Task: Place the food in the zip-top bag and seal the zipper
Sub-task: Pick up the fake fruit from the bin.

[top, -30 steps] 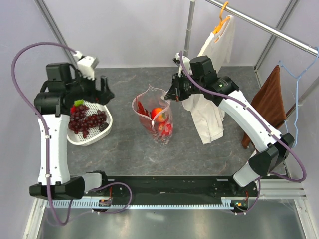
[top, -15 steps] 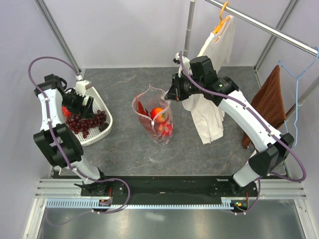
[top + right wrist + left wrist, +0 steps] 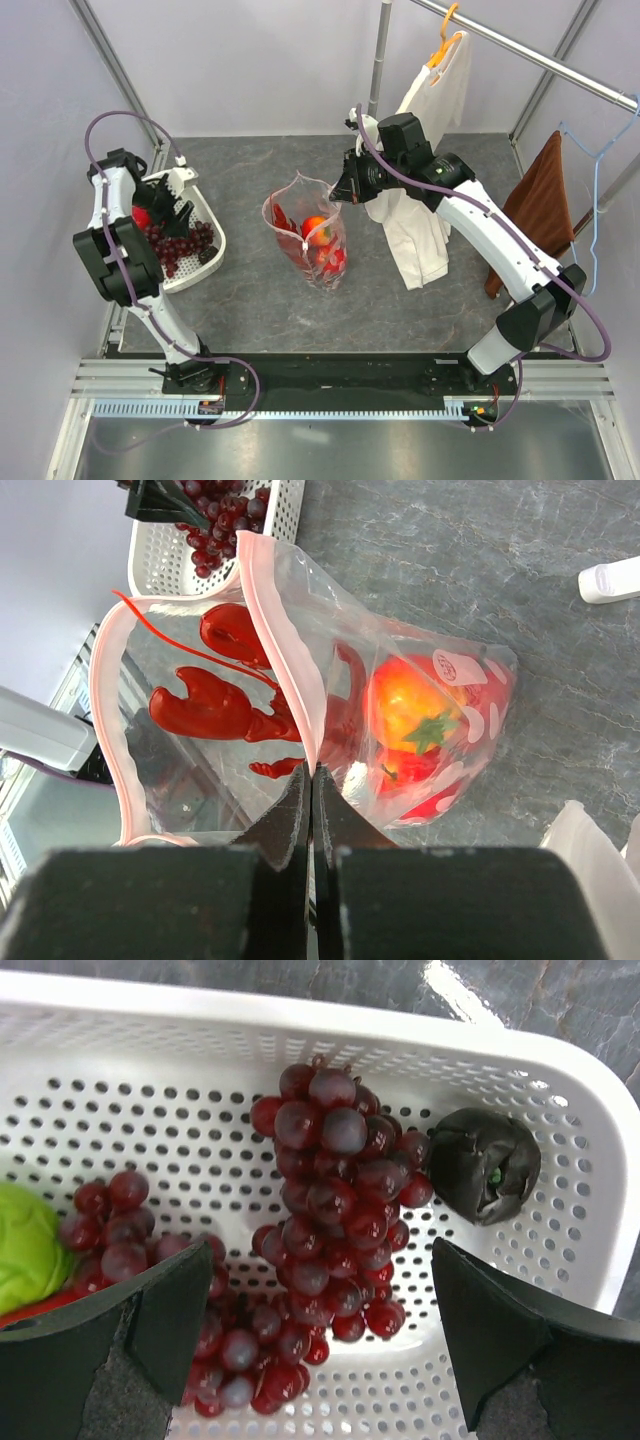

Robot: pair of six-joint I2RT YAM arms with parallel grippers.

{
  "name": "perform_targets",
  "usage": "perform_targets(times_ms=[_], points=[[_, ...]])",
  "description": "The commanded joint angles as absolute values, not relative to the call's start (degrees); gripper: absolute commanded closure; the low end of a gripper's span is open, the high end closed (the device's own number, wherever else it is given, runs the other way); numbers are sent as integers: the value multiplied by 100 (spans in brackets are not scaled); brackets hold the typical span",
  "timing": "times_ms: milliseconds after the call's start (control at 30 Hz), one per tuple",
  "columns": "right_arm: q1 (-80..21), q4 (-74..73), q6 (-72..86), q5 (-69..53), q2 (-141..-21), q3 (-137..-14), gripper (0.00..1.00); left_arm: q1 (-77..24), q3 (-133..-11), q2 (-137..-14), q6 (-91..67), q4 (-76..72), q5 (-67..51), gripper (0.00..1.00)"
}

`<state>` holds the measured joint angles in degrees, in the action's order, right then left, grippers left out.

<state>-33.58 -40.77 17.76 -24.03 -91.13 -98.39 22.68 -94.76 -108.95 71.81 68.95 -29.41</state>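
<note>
The clear zip-top bag (image 3: pixel 306 238) stands open mid-table, with a red toy lobster (image 3: pixel 215 705) and orange and red fruit (image 3: pixel 415 708) inside. My right gripper (image 3: pixel 312 770) is shut on its pink zipper (image 3: pixel 278 620) strip and holds that edge up; seen from above, the right gripper (image 3: pixel 342 188) is at the bag's far-right rim. My left gripper (image 3: pixel 320 1252) hangs open over the dark purple grapes (image 3: pixel 335 1195) in the white basket (image 3: pixel 300 1030), touching nothing. A green piece (image 3: pixel 25 1250) lies at the basket's left. From above, the left gripper (image 3: pixel 180 215) is over the basket (image 3: pixel 207 262).
A dark round piece (image 3: pixel 485 1165) lies in the basket beside the grapes. A cream shirt (image 3: pixel 420 235) hangs right of the bag, and a brown towel (image 3: pixel 540 205) and a blue hanger (image 3: pixel 597 190) hang further right. A small white object (image 3: pixel 610 580) lies on the table.
The left arm has folded back and down toward the far-left corner, bringing its open gripper low over the grapes. The right arm and bag have not moved.
</note>
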Motion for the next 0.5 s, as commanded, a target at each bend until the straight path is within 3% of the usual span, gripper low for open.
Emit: perform_targets(times_ms=[0,333,467], points=[[-3340,-4008,1670,-2355,-9167,-10011,100,2162,-9466,-11135,7393,6742,-3243,3],[-3349,-3973,1723,-2470,-9185,-9958,100,1978,-9036,-11627,6873,5741,-2866,1],[-3340,-3955,1723,-2478,-9202,-9967,100,1934,-8956,-11759,6759,5511,-2725,7]])
